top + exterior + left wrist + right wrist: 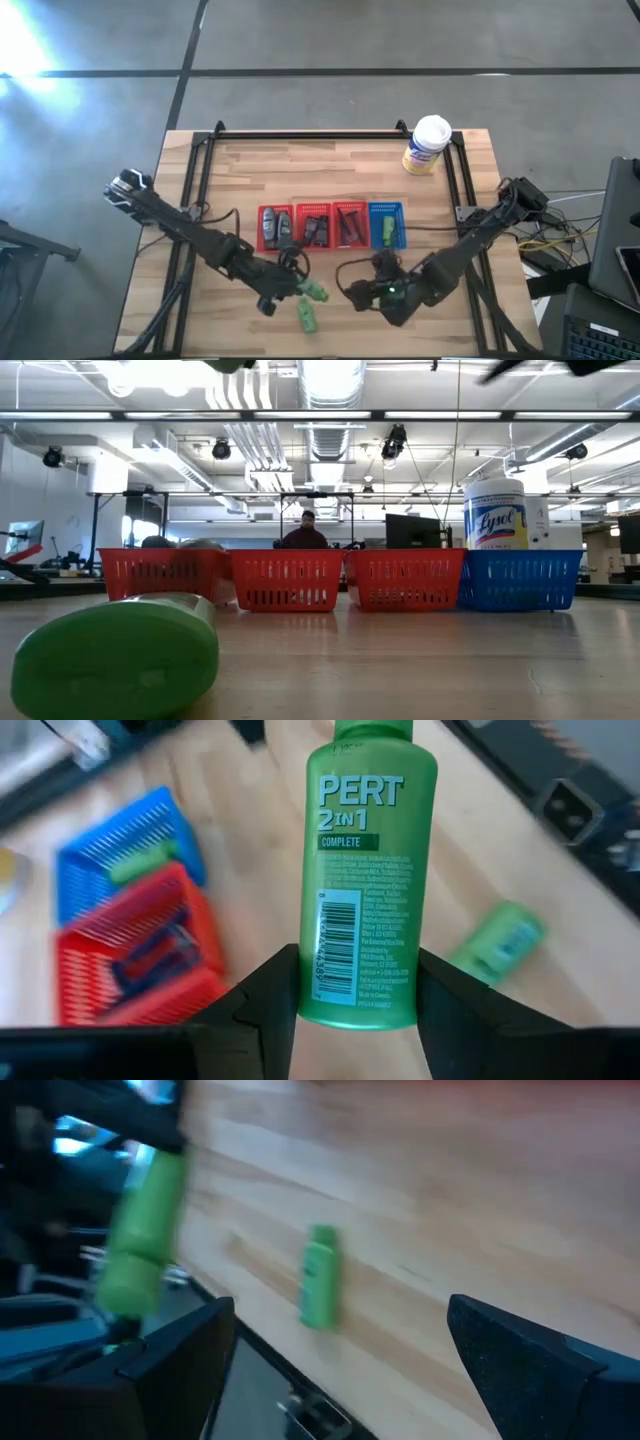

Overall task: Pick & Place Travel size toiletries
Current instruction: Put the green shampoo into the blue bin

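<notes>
Transport looks to be the step in hand: the left gripper point(358, 1005) has its two dark fingers closed against the sides of a green Pert bottle point(365, 870), gripping it near the base, and in the high view that bottle point(314, 291) sits at the gripper's tip near the front of the wooden table point(250, 160), just in front of the basket row. A second green bottle point(307, 318) lies loose on the table just beside it, nearer the front edge. Judging by the one green item already lying in the blue basket point(388, 225), the next move probably calls for handing the held bottle over to the open right gripper, on its way to that basket. The three red baskets point(312, 226) are sorted too: the leftmost holds grey oval bottles point(277, 227), the next two hold dark items, though the view from above is too coarse to tell packets from razors. The right gripper point(340, 1350) hovers well above the front of the table with its fingers spread wide and nothing between them. A white-lidded Lysol tub point(428, 145) stands at the far right corner, well apart from the work.
</notes>
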You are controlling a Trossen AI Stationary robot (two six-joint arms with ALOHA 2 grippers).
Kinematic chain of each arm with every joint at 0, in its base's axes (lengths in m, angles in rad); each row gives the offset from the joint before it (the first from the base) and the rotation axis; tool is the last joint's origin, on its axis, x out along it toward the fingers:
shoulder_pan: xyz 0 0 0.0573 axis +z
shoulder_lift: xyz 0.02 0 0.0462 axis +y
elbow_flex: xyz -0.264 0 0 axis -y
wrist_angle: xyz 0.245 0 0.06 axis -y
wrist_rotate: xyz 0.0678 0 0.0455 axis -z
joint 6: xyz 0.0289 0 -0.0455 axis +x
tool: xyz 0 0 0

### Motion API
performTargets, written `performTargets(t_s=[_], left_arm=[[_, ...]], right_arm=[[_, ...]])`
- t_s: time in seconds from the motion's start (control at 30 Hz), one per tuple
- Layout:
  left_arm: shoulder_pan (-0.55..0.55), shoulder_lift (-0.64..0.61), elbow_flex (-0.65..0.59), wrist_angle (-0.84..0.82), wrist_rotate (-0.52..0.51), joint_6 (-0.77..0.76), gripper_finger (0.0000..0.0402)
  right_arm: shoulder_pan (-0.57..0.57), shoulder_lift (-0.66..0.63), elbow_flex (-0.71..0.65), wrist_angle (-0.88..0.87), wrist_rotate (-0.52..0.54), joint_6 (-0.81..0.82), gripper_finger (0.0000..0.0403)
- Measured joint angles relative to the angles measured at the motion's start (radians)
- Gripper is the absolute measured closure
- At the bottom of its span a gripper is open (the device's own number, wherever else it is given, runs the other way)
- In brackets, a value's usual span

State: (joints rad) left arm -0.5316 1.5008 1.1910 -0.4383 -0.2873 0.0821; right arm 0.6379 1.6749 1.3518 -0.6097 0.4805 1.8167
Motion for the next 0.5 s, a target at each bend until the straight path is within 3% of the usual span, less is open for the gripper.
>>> performTargets(t_s=[0.23, 0.5], left_arm=[[0.018, 0.014, 0.004, -0.001, -0.038, 0.118, 0.0237], [0.042, 0.019, 0.001, 0.061, -0.071, 0.180, 0.0237]], right_arm=[[-0.096, -0.006, 0.000, 0.176, -0.040, -0.206, 0.0039], [-0.154, 0.003, 0.002, 0.284, -0.214, -0.304, 0.0039]])
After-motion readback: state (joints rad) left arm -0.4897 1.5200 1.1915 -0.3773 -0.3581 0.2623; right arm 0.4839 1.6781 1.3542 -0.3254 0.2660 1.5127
